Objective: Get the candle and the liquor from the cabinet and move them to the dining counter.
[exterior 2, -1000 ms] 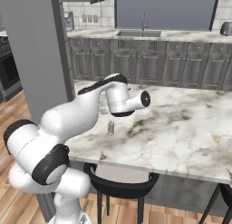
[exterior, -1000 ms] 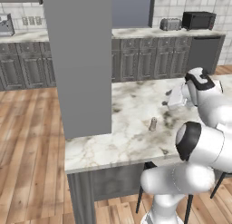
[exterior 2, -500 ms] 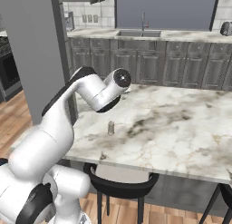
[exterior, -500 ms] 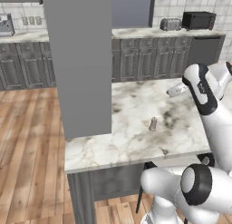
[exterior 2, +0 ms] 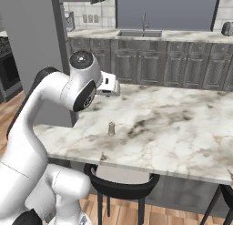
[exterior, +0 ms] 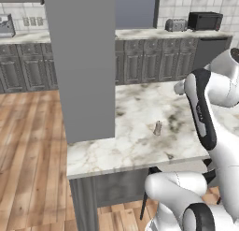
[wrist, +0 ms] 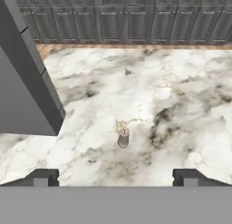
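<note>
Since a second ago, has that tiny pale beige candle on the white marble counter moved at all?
No. The candle stands upright at the same spot on the dining counter, right of the grey pillar; only the arm swung.

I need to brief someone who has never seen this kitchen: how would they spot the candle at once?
Find the dining counter, the long white marble-look top with grey-brown veins in front of the dark grey cabinet run. The candle stands upright on it near the grey pillar, apart from the open gripper above. It is a tiny pale beige-grey stub with a narrower top, standing alone on the marble.
</note>
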You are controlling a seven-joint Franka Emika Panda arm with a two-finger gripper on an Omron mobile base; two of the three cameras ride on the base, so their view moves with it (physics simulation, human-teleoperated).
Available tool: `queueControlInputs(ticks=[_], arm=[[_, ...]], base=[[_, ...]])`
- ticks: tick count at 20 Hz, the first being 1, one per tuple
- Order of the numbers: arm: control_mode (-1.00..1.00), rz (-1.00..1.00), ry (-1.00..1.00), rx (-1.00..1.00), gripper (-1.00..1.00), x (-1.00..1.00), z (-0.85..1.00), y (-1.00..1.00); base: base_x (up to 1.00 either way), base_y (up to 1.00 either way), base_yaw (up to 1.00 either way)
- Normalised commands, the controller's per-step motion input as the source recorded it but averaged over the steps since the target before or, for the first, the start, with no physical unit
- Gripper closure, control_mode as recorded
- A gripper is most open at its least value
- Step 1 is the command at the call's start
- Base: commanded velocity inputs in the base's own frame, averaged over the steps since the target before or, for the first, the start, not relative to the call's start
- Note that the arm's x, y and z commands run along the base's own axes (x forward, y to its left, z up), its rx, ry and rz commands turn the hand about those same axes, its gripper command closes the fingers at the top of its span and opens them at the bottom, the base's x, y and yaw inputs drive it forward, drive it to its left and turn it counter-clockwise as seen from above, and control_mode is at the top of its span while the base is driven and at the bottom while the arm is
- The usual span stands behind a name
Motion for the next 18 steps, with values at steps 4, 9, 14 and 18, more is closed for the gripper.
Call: queueControlInputs(ticks=[4,9,14,18], arm=[[-1.00,-0.34,0.20,0.00,-1.00,-0.86,0.27,0.00],[-1.00,-0.18,0.12,0.00,-1.00,-0.74,0.20,0.07],[-1.00,-0.02,0.08,0.00,-1.00,-0.44,0.19,0.43],[-1.00,0.02,0.01,0.00,-1.00,-0.53,0.06,0.42]], base=[[0.00,0.00,0.00],[0.00,0.00,0.00],[0.00,0.00,0.00],[0.00,0.00,0.00]])
